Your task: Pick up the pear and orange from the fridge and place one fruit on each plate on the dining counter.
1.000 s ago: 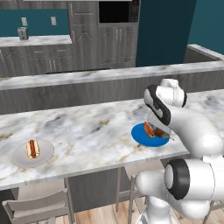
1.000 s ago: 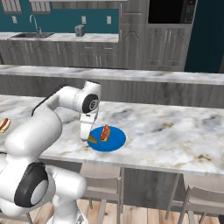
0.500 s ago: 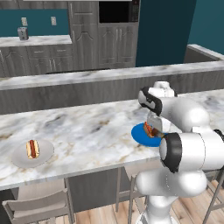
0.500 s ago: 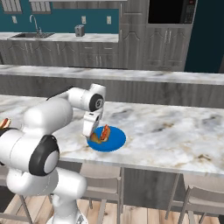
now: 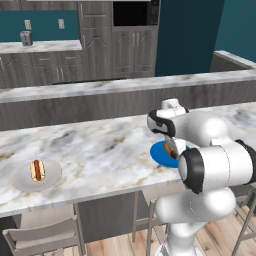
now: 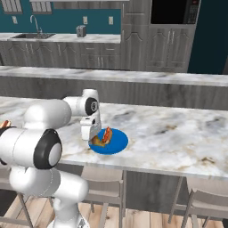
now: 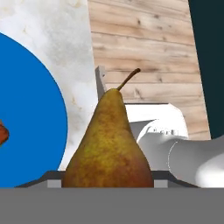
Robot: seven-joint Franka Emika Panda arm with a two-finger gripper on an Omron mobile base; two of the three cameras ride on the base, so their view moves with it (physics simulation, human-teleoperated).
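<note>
Jaws closed on pear, held just over near edge of blue plate bearing hot dog, on marble surface.

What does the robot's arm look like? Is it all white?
Mostly white. The arm is made of fat, rounded, glossy white segments, joined by dark grey-black rings and round caps at the joints. It looks smooth, with no loose cables showing. At the tip sits a small boxy white end effector with two dark fingers.
</note>
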